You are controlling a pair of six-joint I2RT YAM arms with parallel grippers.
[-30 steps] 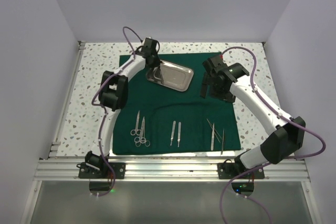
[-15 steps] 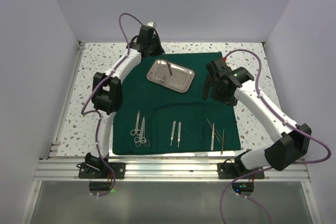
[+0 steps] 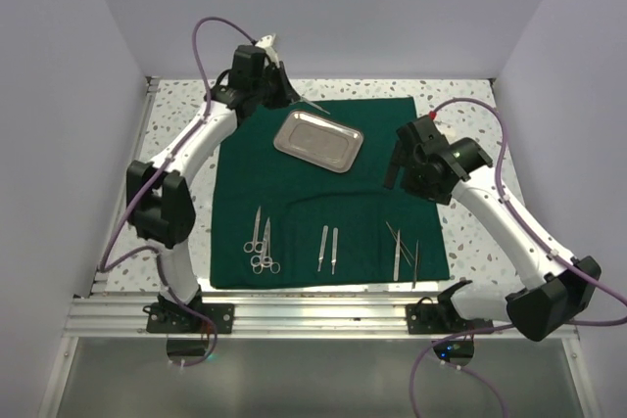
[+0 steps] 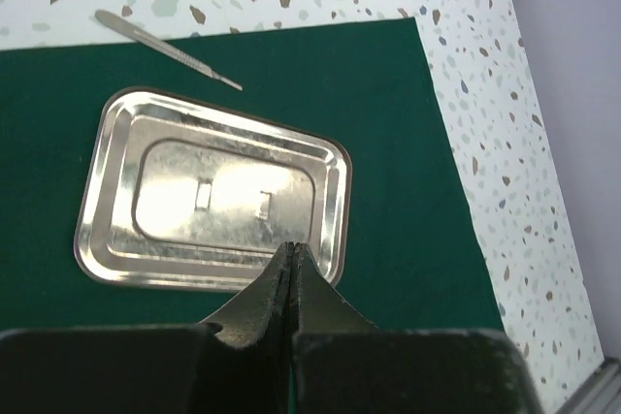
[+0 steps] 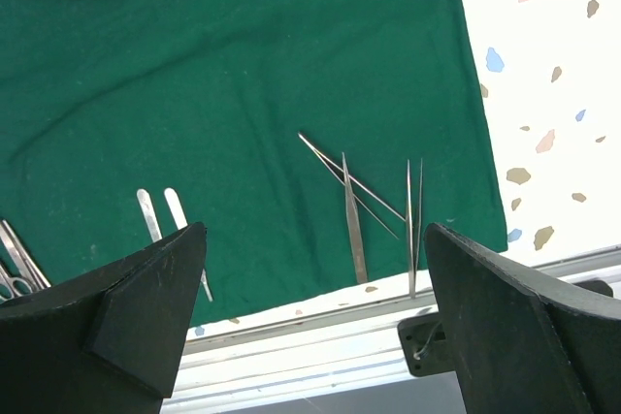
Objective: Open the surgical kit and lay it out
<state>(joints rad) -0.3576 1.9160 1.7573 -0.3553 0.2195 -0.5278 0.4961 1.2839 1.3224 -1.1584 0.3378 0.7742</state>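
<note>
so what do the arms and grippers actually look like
The left arm and right arm are white tubes with bulky black joints, a purple cable looping along each. The left gripper and right gripper have matte black wedge-shaped fingers.

Left gripper [image 4: 291, 254] lifted off tray [image 4: 107, 239], drew back toward far left corner. Scalpel [image 4: 165, 46], seemingly carried out of tray, now lies across far edge of cloth [image 4: 398, 104]. Right arm [image 3: 500, 217] swung outward.

Surface was a white speckled terrazzo tabletop [image 4: 505, 94]. A dark green rectangular cloth [image 3: 294, 183] lay spread on it. A slim silver steel instrument [image 4: 167, 48] straddled the cloth's far edge, handle on stone.
</note>
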